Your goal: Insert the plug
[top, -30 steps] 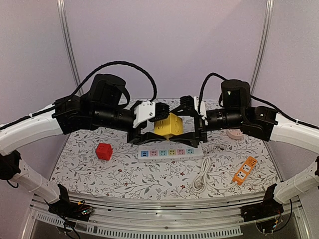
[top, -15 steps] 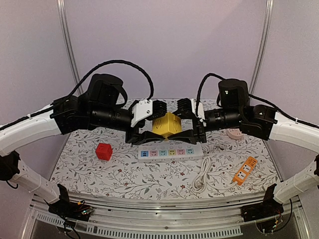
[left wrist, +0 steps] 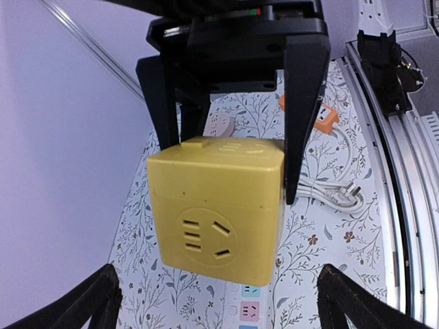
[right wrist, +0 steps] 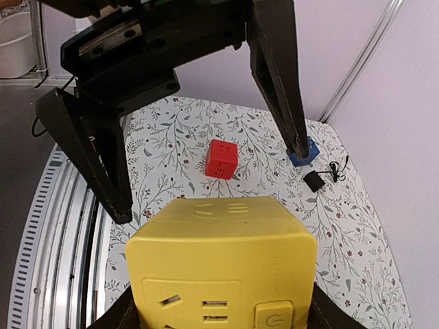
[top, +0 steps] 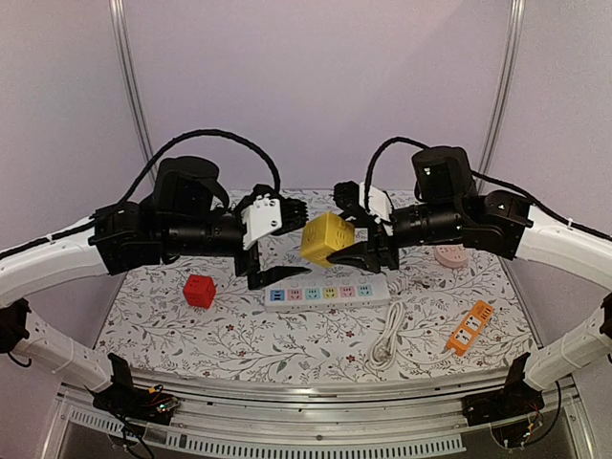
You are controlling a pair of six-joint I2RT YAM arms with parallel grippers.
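Yellow cube socket (top: 325, 238) clamped in right jaws; left jaws spread wide, clear.

I see the long power strip (top: 328, 295) lying mid-table (top: 172, 330) beneath the airborne cube socket (top: 326, 238), the small cube (top: 199, 291) near the left edge, and the short strip (top: 471, 328) near the right edge.
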